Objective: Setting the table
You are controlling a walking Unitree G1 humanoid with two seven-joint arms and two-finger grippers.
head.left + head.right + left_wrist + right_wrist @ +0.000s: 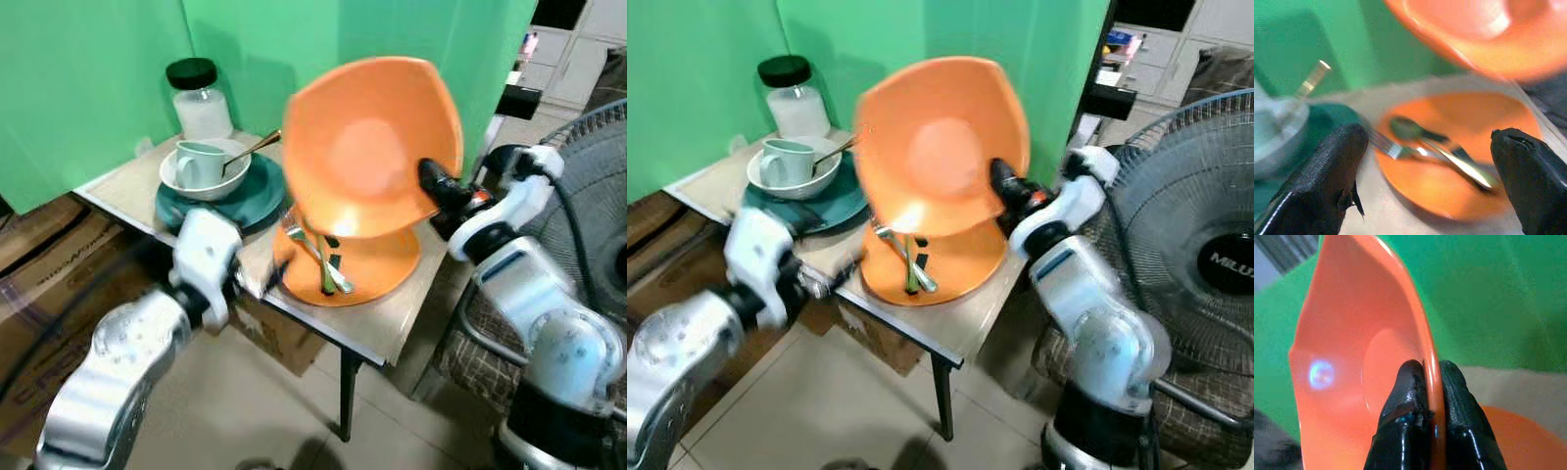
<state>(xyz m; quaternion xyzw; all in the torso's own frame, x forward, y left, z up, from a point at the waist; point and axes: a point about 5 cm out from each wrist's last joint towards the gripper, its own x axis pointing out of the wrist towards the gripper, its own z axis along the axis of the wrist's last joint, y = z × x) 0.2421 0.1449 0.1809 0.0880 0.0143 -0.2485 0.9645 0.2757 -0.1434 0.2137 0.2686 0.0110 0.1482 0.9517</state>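
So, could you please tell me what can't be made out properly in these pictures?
- Orange plate: its far part is hidden in the left eye view by the lifted orange bowl that the right gripper pinches by the rim.
- Cutlery on that plate: blurred in the left wrist view, so the pieces can't be counted surely.
- Jar: its contents can't be identified.
- Left gripper: open, with nothing held between its fingers.

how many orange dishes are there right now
2: an orange bowl held tilted in the air by the right gripper, and an orange plate on the table under it, carrying cutlery.
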